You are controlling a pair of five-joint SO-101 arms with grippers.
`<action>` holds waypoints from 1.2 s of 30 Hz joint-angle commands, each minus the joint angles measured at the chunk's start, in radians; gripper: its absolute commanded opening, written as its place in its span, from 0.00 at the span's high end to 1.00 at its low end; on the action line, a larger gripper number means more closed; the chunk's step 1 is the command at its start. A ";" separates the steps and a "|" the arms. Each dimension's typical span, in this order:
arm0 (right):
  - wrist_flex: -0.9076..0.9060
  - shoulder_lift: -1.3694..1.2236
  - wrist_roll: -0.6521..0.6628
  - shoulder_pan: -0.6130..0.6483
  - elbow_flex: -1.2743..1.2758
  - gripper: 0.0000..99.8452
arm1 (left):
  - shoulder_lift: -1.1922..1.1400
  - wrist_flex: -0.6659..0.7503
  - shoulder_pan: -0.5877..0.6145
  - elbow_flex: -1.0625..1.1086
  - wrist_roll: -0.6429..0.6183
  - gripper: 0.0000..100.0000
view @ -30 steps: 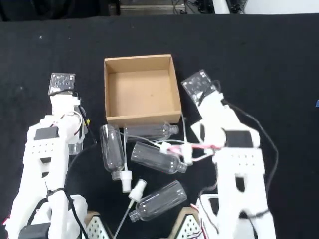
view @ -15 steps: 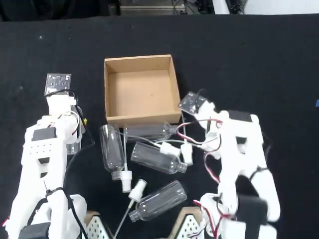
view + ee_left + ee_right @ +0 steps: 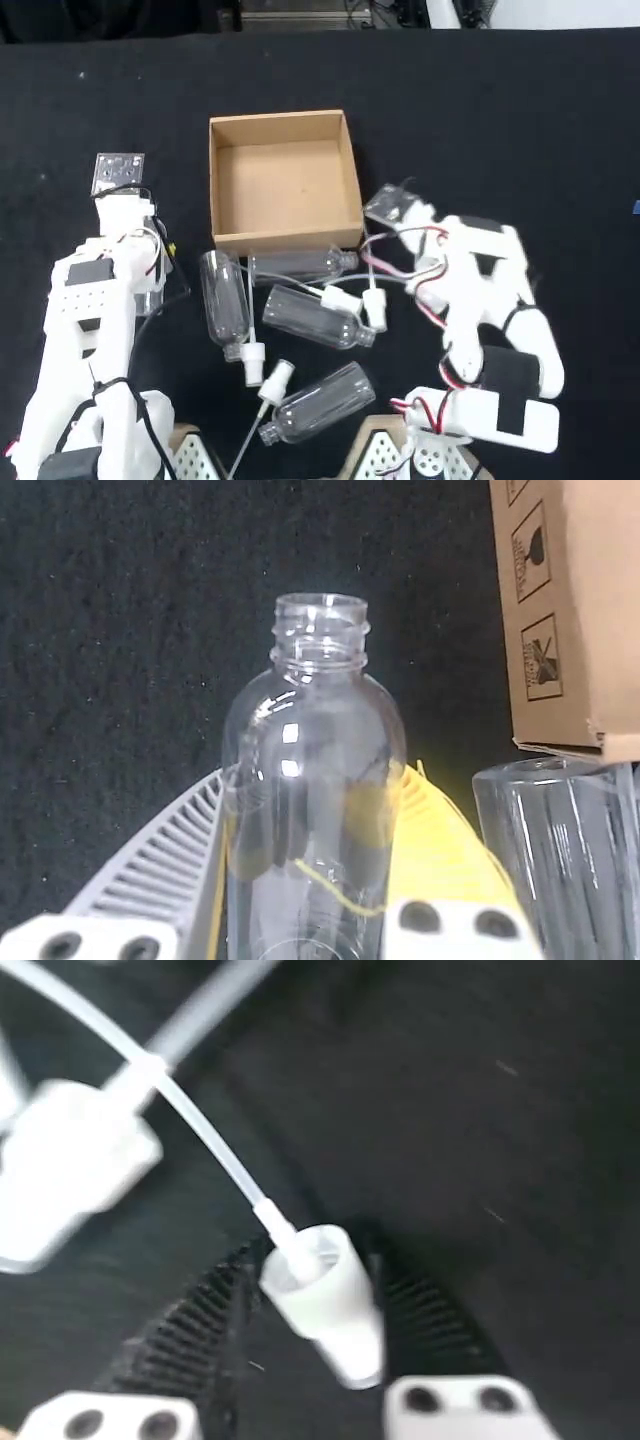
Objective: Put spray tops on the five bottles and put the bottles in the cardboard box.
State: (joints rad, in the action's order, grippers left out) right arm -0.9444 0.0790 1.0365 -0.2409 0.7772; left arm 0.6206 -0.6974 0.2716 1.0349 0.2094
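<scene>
A black desk (image 3: 520,120) with a matt, faintly speckled, cloth-like face takes up the high view. Along the top edge of the frame runs a thin strip of room with dark gear, cables and a pale patch at the upper right. Just left of centre stands the cardboard box (image 3: 288,240), square, open-topped, plain brown with thin walls. Below it four clear plastic bottles (image 3: 315,317) lie on their sides in a loose cluster, smooth and round-bodied with short necks; the uppermost lies along the box's front wall. Loose white spray tops (image 3: 255,362) with thin tubes lie among them. The white left arm (image 3: 95,300) stands at the left of the frame, and the white right arm (image 3: 480,290), trailing red and white wires, at the right

In the left wrist view the left hand (image 3: 318,810) is closed around the round body of a fifth bottle (image 3: 320,710), with a grey ribbed finger (image 3: 170,860) on one side and a yellow finger (image 3: 430,840) on the other. The bottle is glossy and see-through, and its threaded neck is open, with no top on it. At the right of that frame are a corner of the box and the base of another bottle, just beside the held one

In the right wrist view the right hand (image 3: 312,1270) pinches a white spray top (image 3: 330,1310) between black ribbed fingers, narrowly parted by its small cylindrical collar. Its thin translucent tube (image 3: 200,1130) runs toward the upper left of the frame, past another spray top (image 3: 70,1190) lying on the desk
</scene>
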 commanded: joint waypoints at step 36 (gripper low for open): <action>-0.512 -0.278 0.384 -0.382 -0.710 0.68 | 0.040 0.018 0.007 -0.013 -0.011 0.97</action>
State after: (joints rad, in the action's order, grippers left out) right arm -1.4415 -0.2064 0.9337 -0.5570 0.1204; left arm 0.6206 -0.6974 0.2716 1.0349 0.2094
